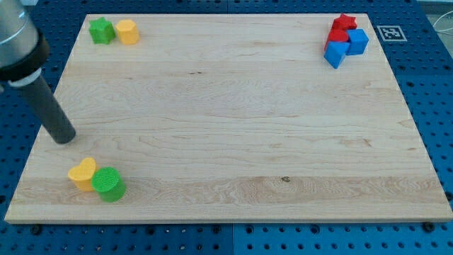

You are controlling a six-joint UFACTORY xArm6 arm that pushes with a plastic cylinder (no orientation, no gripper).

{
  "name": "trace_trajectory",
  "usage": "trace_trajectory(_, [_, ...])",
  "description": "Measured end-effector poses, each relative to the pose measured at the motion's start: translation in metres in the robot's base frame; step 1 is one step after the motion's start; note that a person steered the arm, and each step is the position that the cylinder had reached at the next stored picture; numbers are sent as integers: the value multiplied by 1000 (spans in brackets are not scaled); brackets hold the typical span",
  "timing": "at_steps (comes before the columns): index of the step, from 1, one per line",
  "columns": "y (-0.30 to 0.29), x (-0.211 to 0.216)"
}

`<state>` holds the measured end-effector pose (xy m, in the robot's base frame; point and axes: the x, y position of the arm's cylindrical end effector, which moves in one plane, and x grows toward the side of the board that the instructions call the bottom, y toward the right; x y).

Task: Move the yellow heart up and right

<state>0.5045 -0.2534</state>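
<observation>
**Tip moving slowly above the yellow heart, lower left**

Camera view: the yellow heart (83, 173) lies in the lower left of the frame, near the bench's (233, 106) bottom-left corner, touching a green cylinder (109, 184) on its right. My tip (64, 136) moves slowly over the wood above the heart and slightly to its left, apart from it with bare board between. The rod rises toward the upper left of the frame. I carry no gripper, only this rod. In the upper left corner a green star (102, 30) rests against a yellow block (127, 32). In the upper right, a red star (344, 24), another red block (336, 37) and two blue blocks (358, 41) (335, 54) cluster together.
</observation>
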Motion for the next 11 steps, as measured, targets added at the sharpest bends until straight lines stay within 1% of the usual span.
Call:
trace_trajectory(1, [-11, 27])
trace_trajectory(3, [-12, 84])
trace_trajectory(4, [14, 114])
trace_trajectory(5, [31, 113])
trace_trajectory(6, [37, 111])
trace_trajectory(8, [39, 20])
trace_trajectory(9, [41, 14])
trace_trajectory(10, [41, 19])
trace_trajectory(11, [41, 68])
